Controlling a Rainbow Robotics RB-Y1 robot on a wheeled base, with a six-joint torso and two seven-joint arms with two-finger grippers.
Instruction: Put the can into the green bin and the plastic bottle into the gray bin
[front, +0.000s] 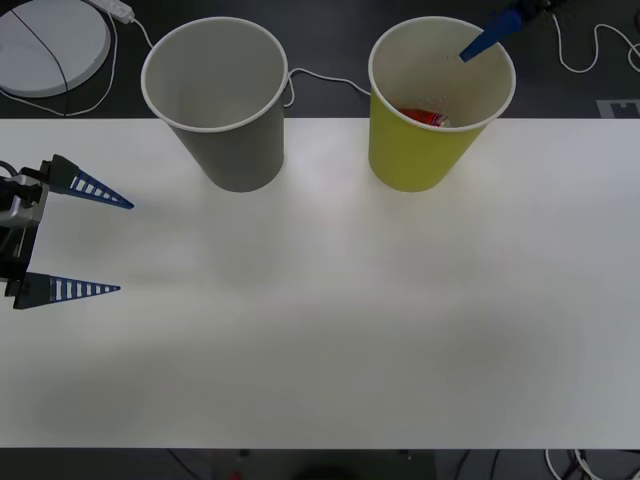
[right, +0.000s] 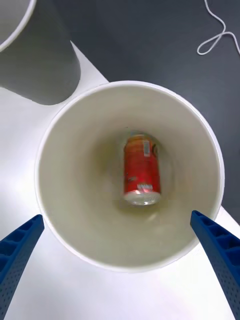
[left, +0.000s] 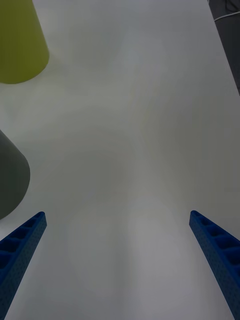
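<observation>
**Can Deposited in Green Bin; Both Pincers Released**

The can (right: 142, 170) lay on its side at the bottom of the green bin (front: 415, 160), silver top visible in the right wrist view. The right pincer (right: 120, 250) hovered directly above the bin mouth, fingers spread wide and holding nothing. The left pincer (front: 95, 245) waited over the left edge of the bench (front: 350, 320), likewise spread and empty. The gray bin (front: 235, 150) stood upright beside the green bin, apart from it.

Handling note: the can appeared light, rigid and smooth-walled, so likely slippery; a grasp across the cylindrical body would suit it. Both paper bins looked light and liable to tip if nudged. No plastic bottle was visible.
</observation>
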